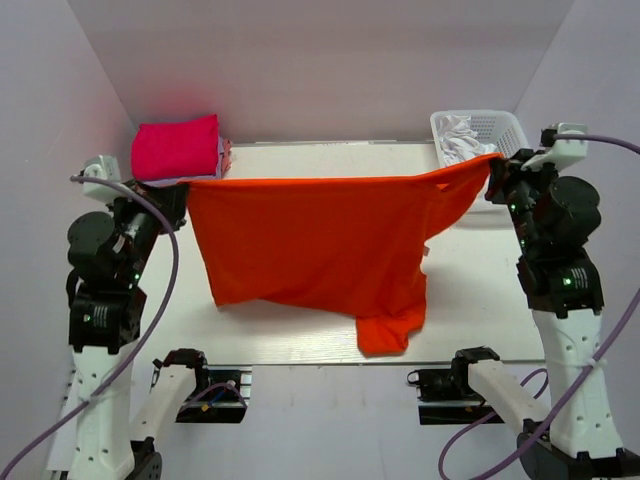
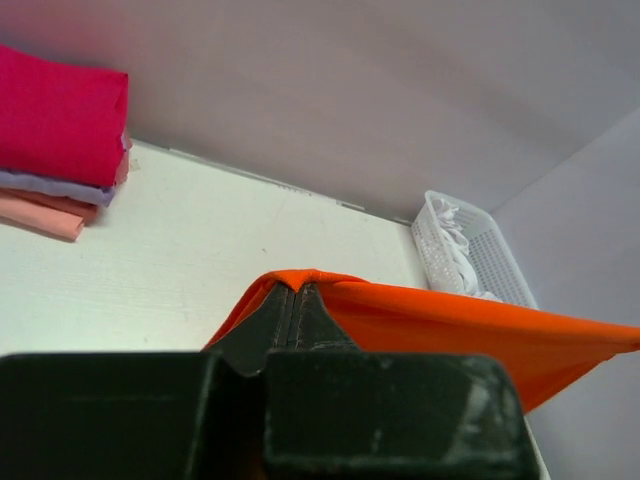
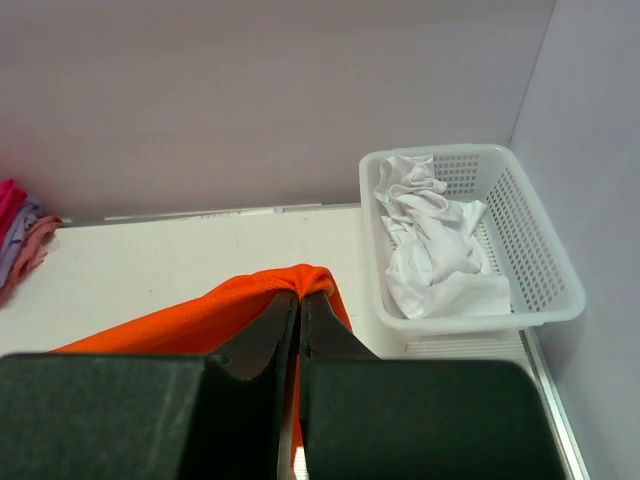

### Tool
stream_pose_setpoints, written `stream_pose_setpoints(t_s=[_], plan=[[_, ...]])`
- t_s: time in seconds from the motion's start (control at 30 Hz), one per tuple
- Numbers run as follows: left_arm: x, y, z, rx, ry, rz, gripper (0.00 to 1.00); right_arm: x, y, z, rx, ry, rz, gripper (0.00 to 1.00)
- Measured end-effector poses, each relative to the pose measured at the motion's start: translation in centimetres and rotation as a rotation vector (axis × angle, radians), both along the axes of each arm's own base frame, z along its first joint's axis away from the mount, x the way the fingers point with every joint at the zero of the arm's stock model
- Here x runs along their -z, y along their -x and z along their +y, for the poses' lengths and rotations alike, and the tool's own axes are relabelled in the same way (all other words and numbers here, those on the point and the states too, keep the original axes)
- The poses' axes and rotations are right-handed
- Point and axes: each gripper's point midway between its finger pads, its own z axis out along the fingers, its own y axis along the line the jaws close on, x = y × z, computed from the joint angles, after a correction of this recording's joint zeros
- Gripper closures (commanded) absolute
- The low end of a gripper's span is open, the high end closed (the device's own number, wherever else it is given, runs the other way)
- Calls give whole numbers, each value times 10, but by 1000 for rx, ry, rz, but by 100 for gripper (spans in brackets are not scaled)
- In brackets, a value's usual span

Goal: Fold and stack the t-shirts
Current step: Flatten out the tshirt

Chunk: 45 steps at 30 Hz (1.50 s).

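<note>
— Where do we have the orange-red t-shirt (image 1: 310,240)?

— We hold it stretched between our two arms over the table (image 1: 480,290). Seen from above, its top edge runs taut from nine o'clock to about two o'clock. The rest spreads toward six o'clock, and one sleeve reaches the table's near edge at about five o'clock.

— And our claws?

— Our left gripper (image 2: 297,290) is pressed together on the shirt's corner at nine o'clock, with the cloth pinched between the fingers. Our right gripper (image 3: 300,297) pinches the opposite corner the same way at two o'clock, just beside the white basket (image 1: 510,125).

— What else do we see?

— The folded stack (image 1: 178,148) sits at eleven o'clock, just beyond our left gripper. It has magenta-pink on top, then pale lavender, then light pink at the bottom. The basket holds a crumpled white cloth (image 3: 430,240).
</note>
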Motion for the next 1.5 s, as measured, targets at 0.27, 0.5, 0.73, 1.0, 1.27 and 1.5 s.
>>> stream_pose_setpoints(t_s=[0.27,0.5,0.73,1.0,1.27,1.5], plan=[[47,-57,-1,-17,2,121,100,17,-38,5,1,10,50,100],[80,-100,1,-44,-2,198,100,45,-76,9,7,29,126,100],[103,-142,1,-55,-8,233,100,73,-109,9,27,64,191,100],[137,-199,-1,-60,-29,297,100,91,-147,14,19,106,250,100],[153,-247,-1,-63,-57,309,100,124,-186,16,14,133,338,100],[188,-289,-3,-57,-85,357,100,158,-215,18,0,138,415,100]])
